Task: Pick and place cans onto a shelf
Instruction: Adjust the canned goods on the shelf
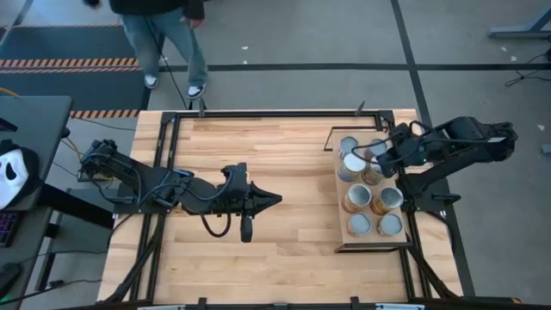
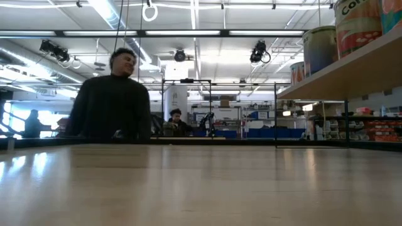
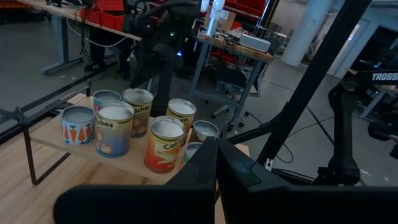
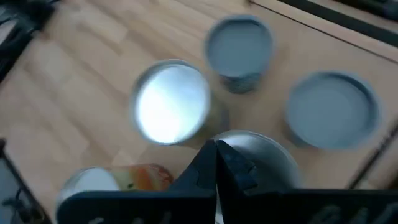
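All the cans [image 1: 366, 194] that can be seen already stand on the shelf [image 1: 340, 244], the small wooden board with a black frame at the right side of the bench [image 1: 258, 258]. In the high view I count about eight of them, in two rows, close together and upright. No can is left on the open part of the bench.

The right gripper [image 1: 377, 157] hangs over the far end of the shelf, just above the cans there. Its jaws are clenched together and hold nothing — the right wrist view shows the two dark fingers pressed to each other, with the round can tops below them. The left gripper [image 1: 274, 199] rests near the middle of the bench, well apart from the shelf; its jaws are also clenched and empty, and it points toward the shelf.

My judgement: the placing step looks finished, or nearly so, and the right arm is at the end of its last placing. The next move calls for lifting this arm straight up and away, carefully — the cans stand so near to each other that a sideways motion could knock one over.
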